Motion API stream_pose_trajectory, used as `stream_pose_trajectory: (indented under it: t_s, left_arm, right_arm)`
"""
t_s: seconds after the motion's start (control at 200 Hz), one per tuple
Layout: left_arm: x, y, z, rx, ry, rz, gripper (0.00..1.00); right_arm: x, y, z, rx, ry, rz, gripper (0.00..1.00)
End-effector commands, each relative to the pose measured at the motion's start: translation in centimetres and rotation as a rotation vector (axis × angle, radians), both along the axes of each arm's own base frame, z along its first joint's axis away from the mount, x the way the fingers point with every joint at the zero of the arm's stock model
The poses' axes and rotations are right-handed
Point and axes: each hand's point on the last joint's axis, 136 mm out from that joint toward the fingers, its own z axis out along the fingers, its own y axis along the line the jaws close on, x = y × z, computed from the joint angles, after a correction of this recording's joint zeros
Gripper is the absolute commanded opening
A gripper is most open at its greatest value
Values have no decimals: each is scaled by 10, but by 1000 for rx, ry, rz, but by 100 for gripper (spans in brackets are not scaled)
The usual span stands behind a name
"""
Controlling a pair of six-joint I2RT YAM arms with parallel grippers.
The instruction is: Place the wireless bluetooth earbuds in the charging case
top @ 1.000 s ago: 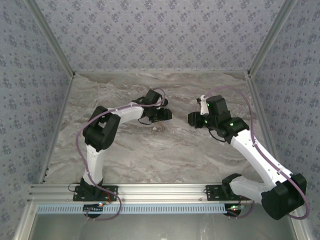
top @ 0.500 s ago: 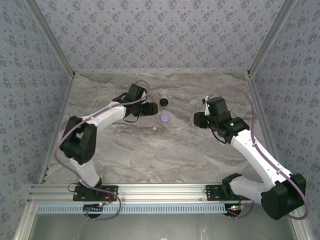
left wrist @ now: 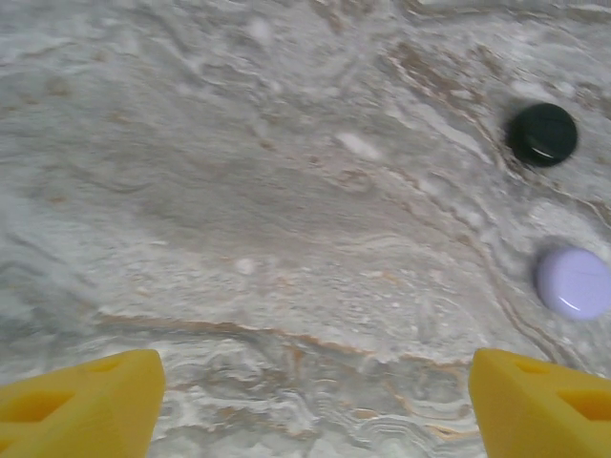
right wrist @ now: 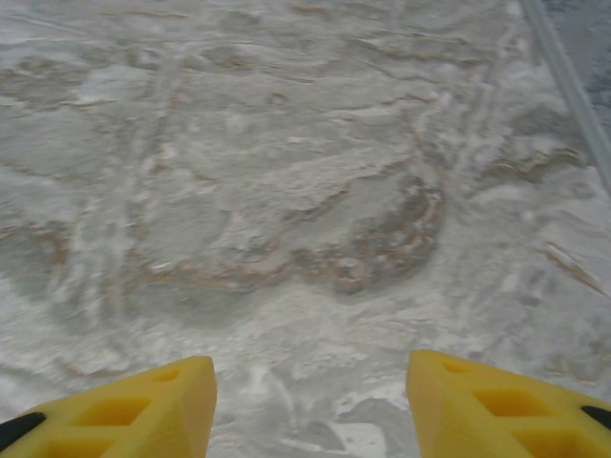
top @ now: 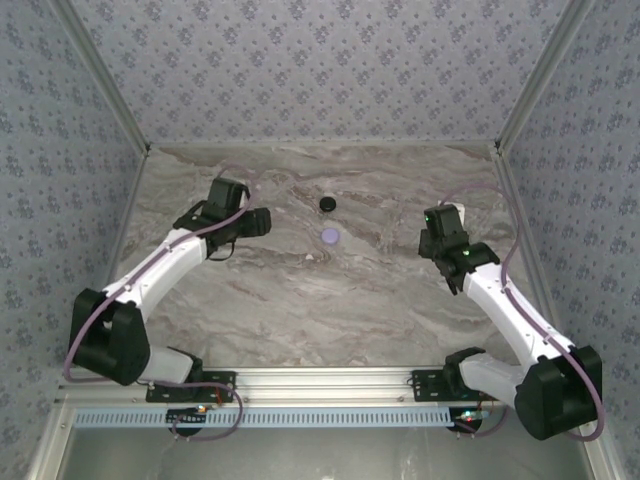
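Workspace with both arms standing clear of the two charging cases. The black case and the lilac case lie near each other, not touching, at mid-table. Both lids look shut. A white speck sits just beside the lilac one. The left gripper hangs to the left of the cases, its fingers spread wide and holding nothing (from its wrist, both cases sit off toward the right edge). The right gripper is likewise spread and empty over bare tabletop, well apart from the cases. Whether the earbuds sit inside the shut cases cannot be told from where I stand.

Likely hazards, as judged:
- The cases are small, smooth and round, so a finger landing off-centre could send one skidding across the slick marble.
- They lie close together, so wide jaws closing on one may knock the other.
- A lid pried while the base is loosely held could flip the case.
- The speck could be mistaken for a bud.
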Motion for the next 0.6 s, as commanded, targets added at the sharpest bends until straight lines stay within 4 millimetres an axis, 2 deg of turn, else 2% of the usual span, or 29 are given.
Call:
stream_pose_trajectory:
  t_s: [0.0, 0.095, 0.18, 0.3, 0.42, 0.595]
  left_arm:
    - [4, 30, 8, 99, -70, 61, 84]
    - [7, 45, 7, 154, -105, 100, 85]
    - [9, 54, 7, 192, -144, 113, 88]
    - [10, 69, 7, 252, -198, 147, 91]
    - [12, 83, 4, 291, -245, 179, 99]
    - [11, 104, -2, 381, -310, 248, 99]
  right_arm:
    - [7, -24, 3, -52, -62, -86, 64]
    - [10, -36, 0, -64, -80, -119, 69]
    - [11, -47, -6, -74, -98, -157, 80]
    - [11, -59, -16, -64, -110, -184, 89]
    - [12, -67, -23, -57, -144, -213, 99]
    - [16, -80, -32, -60, -190, -255, 100]
